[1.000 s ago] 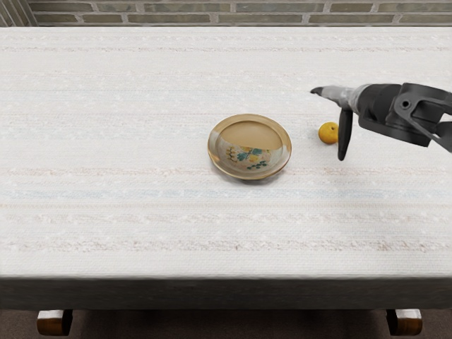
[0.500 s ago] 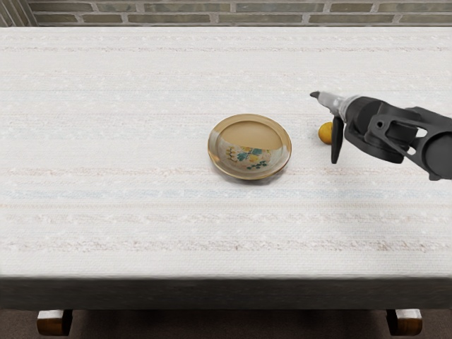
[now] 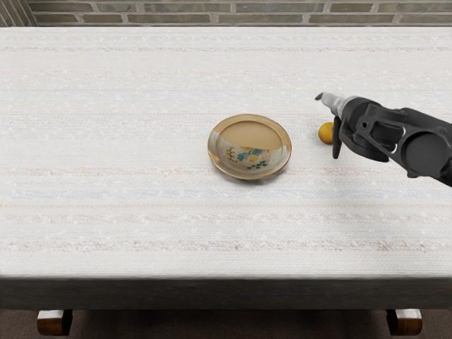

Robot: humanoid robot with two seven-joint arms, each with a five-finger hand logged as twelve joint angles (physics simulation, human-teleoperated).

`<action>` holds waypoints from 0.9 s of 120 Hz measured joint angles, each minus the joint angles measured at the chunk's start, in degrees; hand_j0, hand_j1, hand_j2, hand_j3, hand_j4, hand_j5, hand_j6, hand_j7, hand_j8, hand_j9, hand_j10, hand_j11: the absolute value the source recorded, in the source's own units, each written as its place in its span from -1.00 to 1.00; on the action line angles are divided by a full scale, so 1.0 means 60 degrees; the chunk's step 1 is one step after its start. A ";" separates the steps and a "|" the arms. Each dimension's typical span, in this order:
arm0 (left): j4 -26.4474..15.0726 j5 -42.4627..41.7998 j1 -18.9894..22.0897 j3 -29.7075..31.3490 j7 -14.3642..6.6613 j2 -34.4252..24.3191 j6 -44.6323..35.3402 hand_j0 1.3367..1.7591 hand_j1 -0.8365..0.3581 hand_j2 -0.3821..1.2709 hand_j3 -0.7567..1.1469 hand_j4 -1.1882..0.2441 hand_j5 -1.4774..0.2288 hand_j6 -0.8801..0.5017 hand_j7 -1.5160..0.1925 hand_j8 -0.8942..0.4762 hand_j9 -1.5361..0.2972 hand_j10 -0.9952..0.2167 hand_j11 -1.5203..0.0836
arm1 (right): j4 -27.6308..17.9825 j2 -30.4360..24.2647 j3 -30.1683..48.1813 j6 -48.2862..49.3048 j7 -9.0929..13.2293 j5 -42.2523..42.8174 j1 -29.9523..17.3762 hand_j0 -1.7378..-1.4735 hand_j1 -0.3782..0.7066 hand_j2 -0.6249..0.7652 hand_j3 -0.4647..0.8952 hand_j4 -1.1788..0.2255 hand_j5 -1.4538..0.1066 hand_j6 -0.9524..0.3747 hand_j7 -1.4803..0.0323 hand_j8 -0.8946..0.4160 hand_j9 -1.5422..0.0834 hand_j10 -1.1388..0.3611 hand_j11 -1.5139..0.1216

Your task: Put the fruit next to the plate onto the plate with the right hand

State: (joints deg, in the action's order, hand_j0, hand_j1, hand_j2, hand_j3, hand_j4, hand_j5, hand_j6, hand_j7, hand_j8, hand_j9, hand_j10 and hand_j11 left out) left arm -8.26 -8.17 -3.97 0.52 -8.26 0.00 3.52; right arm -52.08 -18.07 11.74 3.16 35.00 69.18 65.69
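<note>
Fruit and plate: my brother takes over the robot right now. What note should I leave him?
Right hand: open, fingers spread, close beside the fruit, holding nothing. Whether it touches the fruit cannot be told.
Left hand: not in view.
Fruit: on the table, to the right of the plate, partly hidden by the hand.
Plate: nothing on it.
Done: the hand is at the fruit.
Left: grasp the fruit, lift it, set it on the plate.

Plate [image 3: 248,118] on table [image 3: 106,176]; fruit [image 3: 325,132] to its right; right hand [image 3: 353,123] just beside fruit
</note>
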 joint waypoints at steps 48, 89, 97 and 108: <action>0.0000 0.0000 -0.0012 0.0001 0.0000 0.0000 0.0000 0.52 0.95 -0.53 -0.21 0.63 0.70 0.24 0.74 0.28 0.65 0.61 0.86 | 0.0660 0.0485 -0.0284 -0.0287 0.0000 0.0001 -0.0017 -0.40 -0.64 -0.14 -0.32 0.48 0.63 0.22 0.72 0.15 0.68 0.33 0.63; 0.0000 0.0001 -0.0005 0.0000 0.0000 0.0000 0.0000 0.52 0.94 -0.53 -0.21 0.63 0.70 0.24 0.74 0.28 0.65 0.61 0.86 | 0.0724 0.0535 -0.0428 -0.0669 0.0000 -0.0015 -0.0096 -0.40 -0.50 -0.16 -0.32 0.38 0.52 0.12 0.61 0.05 0.57 0.24 0.53; 0.0000 0.0000 0.0001 0.0000 0.0000 0.0000 0.0000 0.52 0.94 -0.53 -0.21 0.63 0.70 0.24 0.74 0.28 0.65 0.61 0.86 | 0.0725 0.0535 -0.0433 -0.0653 0.0000 -0.0017 -0.0103 -0.40 -0.47 -0.16 -0.32 0.37 0.50 0.10 0.58 0.03 0.55 0.23 0.51; 0.0000 0.0000 -0.0005 0.0000 0.0000 0.0000 0.0000 0.52 0.94 -0.53 -0.21 0.63 0.70 0.24 0.74 0.28 0.65 0.61 0.86 | 0.0748 0.0536 -0.0486 -0.0614 0.0000 -0.0039 -0.0100 -0.40 -0.42 -0.17 -0.32 0.34 0.47 0.07 0.55 0.00 0.52 0.20 0.47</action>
State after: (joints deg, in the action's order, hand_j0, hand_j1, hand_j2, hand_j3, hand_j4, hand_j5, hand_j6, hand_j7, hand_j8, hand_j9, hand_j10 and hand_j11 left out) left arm -8.26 -8.17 -4.00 0.52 -8.26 0.00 3.52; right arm -47.60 -14.86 8.83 -0.53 35.00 68.95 65.09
